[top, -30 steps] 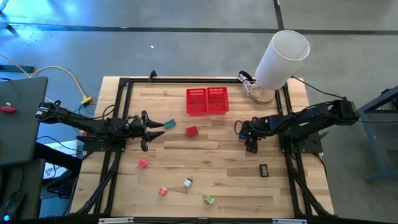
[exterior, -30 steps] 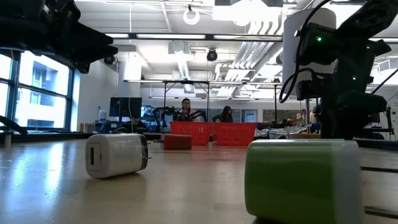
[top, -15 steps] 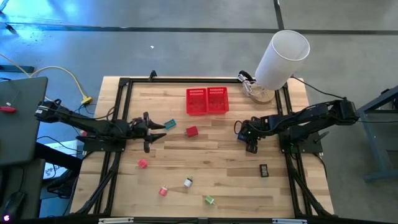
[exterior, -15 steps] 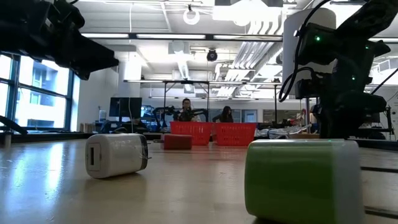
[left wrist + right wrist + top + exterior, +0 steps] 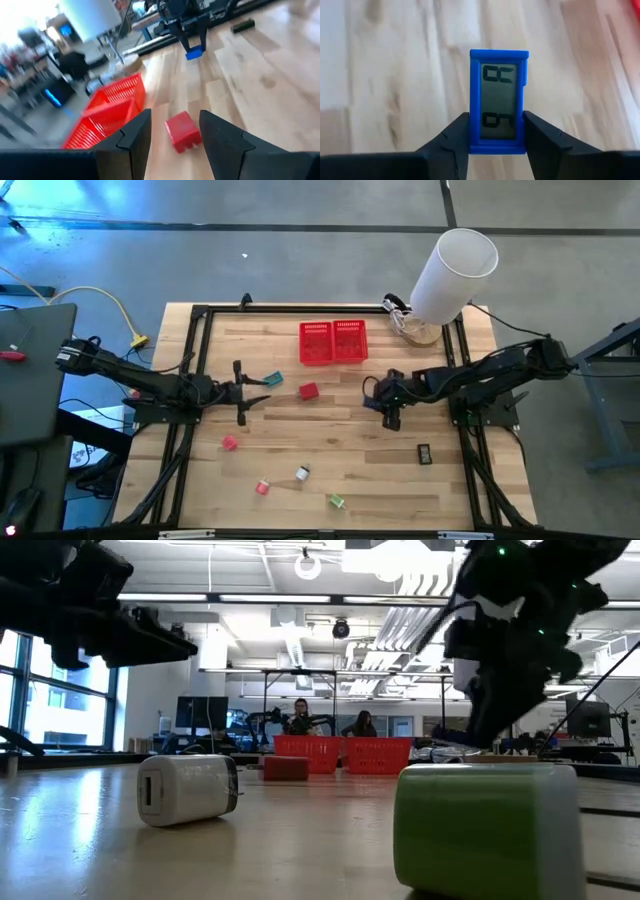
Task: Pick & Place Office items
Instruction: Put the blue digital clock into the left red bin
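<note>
The table (image 5: 340, 430) is pale planked wood (matt, visibly grained), the two baskets (image 5: 333, 342) red plastic mesh.

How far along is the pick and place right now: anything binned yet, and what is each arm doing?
Nothing looks binned: the red baskets appear empty from above. In hand: the right pincer grips a blue display gadget above the table. The left pincer is open, empty, facing the red block. Left on the table: teal item, pink, red-white, whitish, green, black rectangle.

Two red mesh baskets (image 5: 333, 342) sit touching on the wooden table (image 5: 360, 470); white cylinder (image 5: 452, 273) at a corner.
</note>
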Robot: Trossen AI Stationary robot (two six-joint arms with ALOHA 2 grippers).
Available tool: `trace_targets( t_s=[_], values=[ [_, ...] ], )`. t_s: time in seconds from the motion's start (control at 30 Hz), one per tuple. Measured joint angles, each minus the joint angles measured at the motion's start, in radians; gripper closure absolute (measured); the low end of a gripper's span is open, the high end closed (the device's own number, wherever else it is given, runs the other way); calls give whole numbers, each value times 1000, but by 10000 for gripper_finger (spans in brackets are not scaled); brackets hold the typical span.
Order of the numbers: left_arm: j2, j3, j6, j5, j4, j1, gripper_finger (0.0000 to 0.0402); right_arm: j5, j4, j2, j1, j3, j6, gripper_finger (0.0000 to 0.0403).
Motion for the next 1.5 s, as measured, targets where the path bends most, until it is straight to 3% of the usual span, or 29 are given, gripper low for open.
trace_targets(
  t_s=[0.27, 0.47, 0.6, 0.77, 1.2, 1.5],
  values=[
    [141, 0, 219, 1, 224, 0, 242, -130, 214, -2, -11, 63, -12, 264],
    [285, 8, 372, 49, 439, 0, 242, -271, 335, 78, -39, 128, -14, 264],
    [381, 11, 260, 71, 621, 2, 242, -320, 363, 173, -45, 199, -24, 264],
    [465, 11, 60, 80, 707, 2, 242, -334, 356, 294, -43, 300, -76, 264],
    [494, 11, 180, 113, 760, -1, 240, -338, 331, 369, -43, 411, -99, 264],
    [494, 11, 191, 113, 783, -2, 159, -337, 328, 369, -43, 411, -93, 264]
  ],
)
